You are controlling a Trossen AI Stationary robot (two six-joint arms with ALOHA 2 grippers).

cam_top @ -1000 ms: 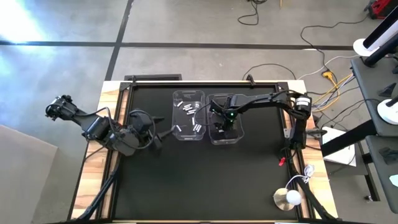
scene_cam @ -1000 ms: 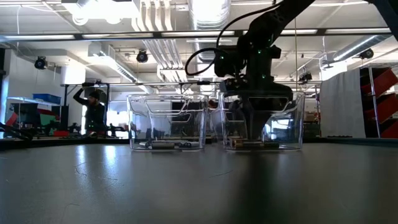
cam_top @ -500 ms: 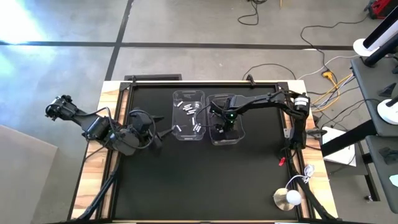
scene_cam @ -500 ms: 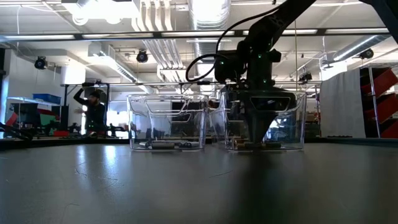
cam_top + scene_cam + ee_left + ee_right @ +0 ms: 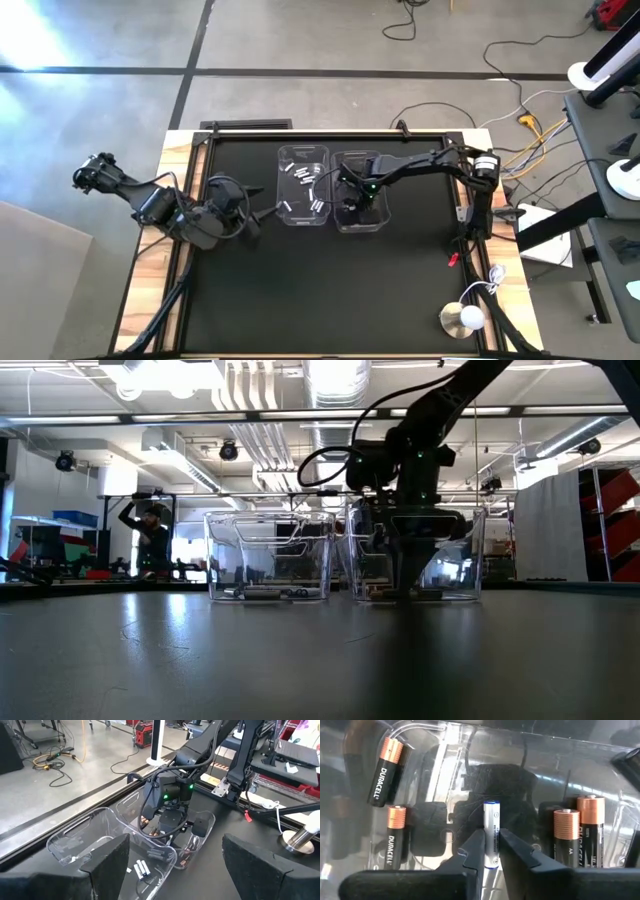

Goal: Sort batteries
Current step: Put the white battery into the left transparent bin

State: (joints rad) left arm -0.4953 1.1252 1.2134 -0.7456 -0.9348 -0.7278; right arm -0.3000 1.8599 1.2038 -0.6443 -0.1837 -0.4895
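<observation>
Right pincer (image 5: 489,851) inside the right-hand clear plastic bin (image 5: 383,218), clamped on a silvery-white cylindrical battery (image 5: 491,834) among dark copper-ended cells (image 5: 385,772); left pincer (image 5: 170,865) apart.

Matte black table mat (image 5: 300,290), framed by a pale wood-grain border (image 5: 150,290). Two clear, colourless plastic bins: left bin (image 5: 303,186), right bin (image 5: 362,195). Silvery-white cylindrical batteries (image 5: 300,178) in the left bin. Black cylindrical batteries with copper-orange ends and white lettering (image 5: 386,770) in the right bin. One white slim battery with a blue band at its tip and dark print along its side (image 5: 491,833), pinched between the dark fingers of the right gripper (image 5: 490,851). Green indicator light (image 5: 164,797) on the dark right arm. Left gripper (image 5: 172,870) dark grey, likewise its arm. Small red clip-like piece (image 5: 453,260) at the mat's right edge. Grey concrete floor (image 5: 300,40) crossed by dark lines.
</observation>
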